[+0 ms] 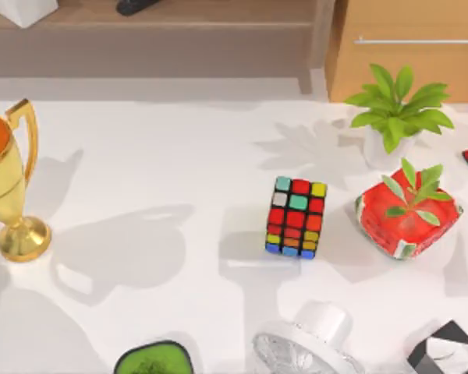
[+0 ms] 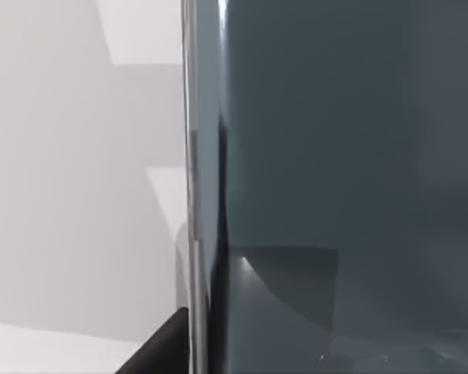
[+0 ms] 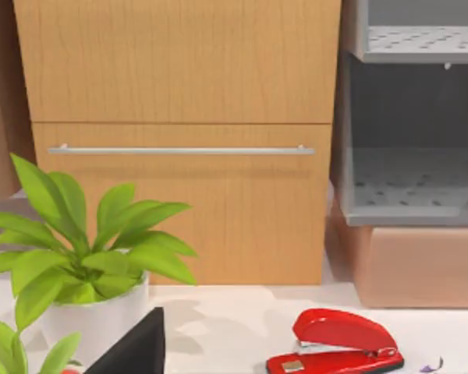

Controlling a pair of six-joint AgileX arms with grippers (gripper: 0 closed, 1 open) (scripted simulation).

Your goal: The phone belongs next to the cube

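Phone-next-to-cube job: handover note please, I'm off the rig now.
Left gripper: the left wrist view has the phone right up against the camera, with a dark finger tip beside its edge; it looks held, but the grip itself is not visible.
Right arm: idle, its wrist view facing the wooden cabinet, a white-potted plant and a red stapler.
Cube: standing mid-table, beside the red leafy planter.
Done: phone appears picked up.
Left: set it on the table next to the cube.
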